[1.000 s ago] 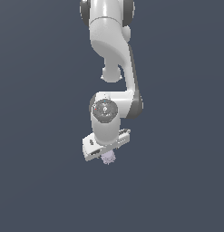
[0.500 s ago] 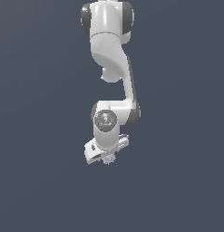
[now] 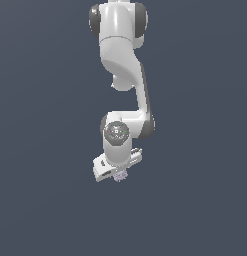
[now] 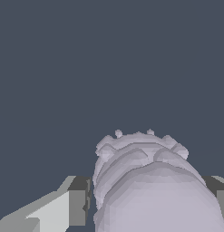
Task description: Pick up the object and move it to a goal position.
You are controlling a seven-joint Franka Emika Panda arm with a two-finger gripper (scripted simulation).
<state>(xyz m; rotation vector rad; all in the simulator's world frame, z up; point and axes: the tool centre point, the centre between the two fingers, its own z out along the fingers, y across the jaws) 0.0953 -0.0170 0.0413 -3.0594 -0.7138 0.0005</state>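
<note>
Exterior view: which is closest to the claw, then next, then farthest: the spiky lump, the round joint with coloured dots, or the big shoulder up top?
1. Spiky lump, right at the claw.
2. Round joint, just above.
3. Shoulder, at the top edge.

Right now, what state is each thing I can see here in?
Pincer: shut on the spiky lump, one finger at each side of it.
Spiky lump: gripped between the fingers, poking out just below the pincer in the exterior view.
Arm: bent, reaching down with the pincer at its low end.

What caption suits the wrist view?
Spiky lavender-grey lump fills the frame between the gripper fingers.
</note>
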